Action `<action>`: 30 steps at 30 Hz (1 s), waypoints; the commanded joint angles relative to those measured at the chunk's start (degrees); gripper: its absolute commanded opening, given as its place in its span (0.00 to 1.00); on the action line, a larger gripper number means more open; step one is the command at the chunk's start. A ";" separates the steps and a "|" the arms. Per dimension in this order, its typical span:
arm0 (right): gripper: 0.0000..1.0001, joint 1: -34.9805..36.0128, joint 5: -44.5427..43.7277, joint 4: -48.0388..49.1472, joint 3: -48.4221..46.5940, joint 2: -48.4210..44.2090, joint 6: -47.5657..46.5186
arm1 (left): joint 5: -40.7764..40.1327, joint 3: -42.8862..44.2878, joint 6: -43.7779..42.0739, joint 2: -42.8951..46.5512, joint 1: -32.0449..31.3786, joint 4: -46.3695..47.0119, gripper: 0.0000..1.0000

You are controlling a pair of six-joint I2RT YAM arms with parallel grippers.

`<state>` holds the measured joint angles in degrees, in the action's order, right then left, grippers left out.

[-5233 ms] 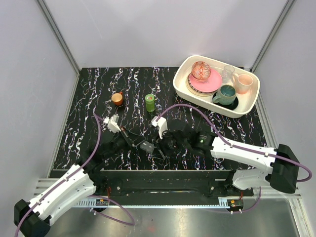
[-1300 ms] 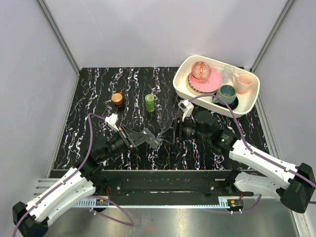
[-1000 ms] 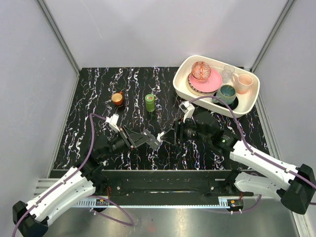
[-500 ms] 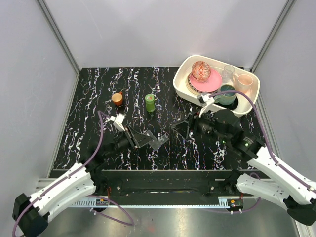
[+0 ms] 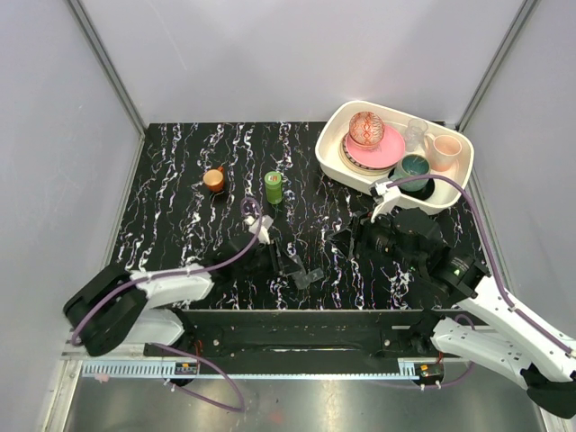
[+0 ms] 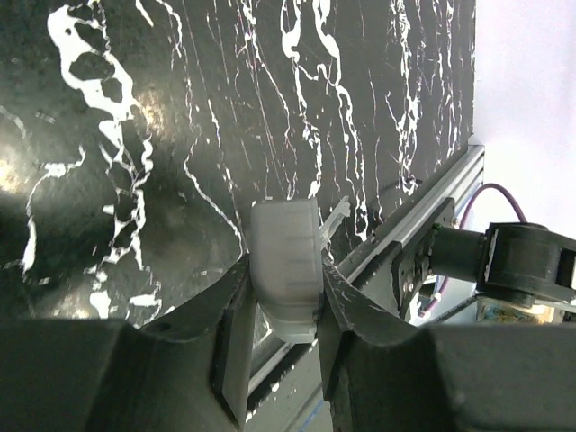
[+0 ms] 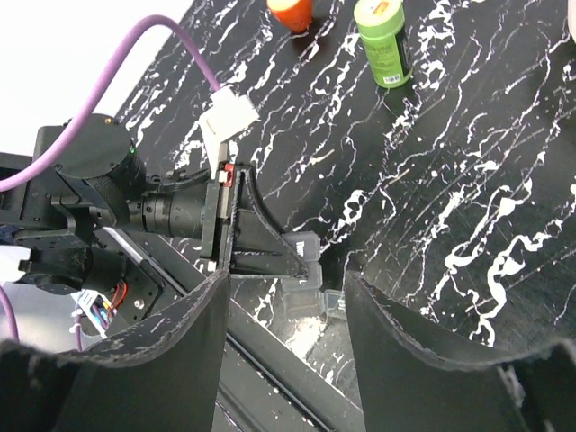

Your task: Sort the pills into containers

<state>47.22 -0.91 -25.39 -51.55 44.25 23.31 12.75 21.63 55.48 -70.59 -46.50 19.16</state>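
Note:
The containers are a small translucent pill box [image 6: 286, 252], a short strip of compartments. My left gripper [image 6: 283, 272] is shut on it, one finger on each side, low over the black marbled table near its front rail. From above, the pill box [image 5: 310, 275] sticks out to the right of the left gripper [image 5: 295, 267]. My right gripper [image 5: 346, 236] hovers open to its right and holds nothing. In the right wrist view the pill box [image 7: 310, 270] lies ahead between the spread fingers of the right gripper [image 7: 283, 310]. No pills are in view.
A green bottle [image 5: 273, 187] and a small orange cup [image 5: 214, 180] stand mid-table, behind the left arm. A white tray [image 5: 321, 148] with bowls, plates and cups fills the back right corner. The metal rail [image 5: 297, 317] runs along the near edge.
The left arm has folded in and carried the pill box right and toward the near edge. The right gripper has drawn back to the right, still open.

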 commanded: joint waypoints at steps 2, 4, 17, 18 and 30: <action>0.61 -0.29 -1.73 0.07 0.92 -1.10 -0.55 | 0.69 5.70 -0.90 -7.97 -0.78 12.21 0.21; 0.62 -0.29 -1.64 -0.01 1.19 -1.01 -0.46 | 0.78 6.76 -0.55 -9.82 -0.78 12.48 0.29; 0.68 -0.29 -3.05 0.07 1.54 -0.83 -1.34 | -2.20 6.15 2.08 -13.97 -0.70 8.97 0.54; 0.68 -0.29 -3.14 0.07 1.45 -0.92 -1.42 | -2.38 5.54 2.35 -13.70 -0.78 8.71 0.54; 0.69 -0.29 -4.98 -0.54 2.24 -1.44 -1.34 | -7.56 15.27 -4.05 -8.69 -1.48 -9.73 0.54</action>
<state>47.22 -3.95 -26.44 -49.43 43.64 22.74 9.45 27.57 56.36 -80.20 -47.11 18.41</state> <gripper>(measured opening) 0.692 0.537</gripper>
